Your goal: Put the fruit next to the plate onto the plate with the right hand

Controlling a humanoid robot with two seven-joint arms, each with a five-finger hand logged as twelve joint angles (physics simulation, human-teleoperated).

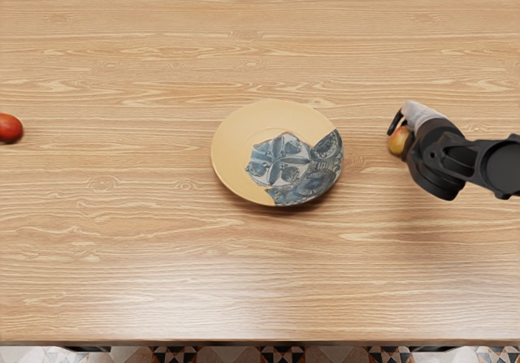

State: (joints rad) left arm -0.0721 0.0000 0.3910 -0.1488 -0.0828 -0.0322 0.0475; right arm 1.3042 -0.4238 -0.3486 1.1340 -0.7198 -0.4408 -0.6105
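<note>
I am gripping the fruit (398, 141) in my right robot hand (413, 124), curled snugly around it near the plate (236, 131), so I can carry it over.

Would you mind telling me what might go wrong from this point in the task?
The small yellow-red fruit is mostly hidden by the right hand, so its hold is unconfirmed; being round, it may roll away. The tan round plate with the blue pattern looks shallow, so a dropped fruit could bounce out.
</note>
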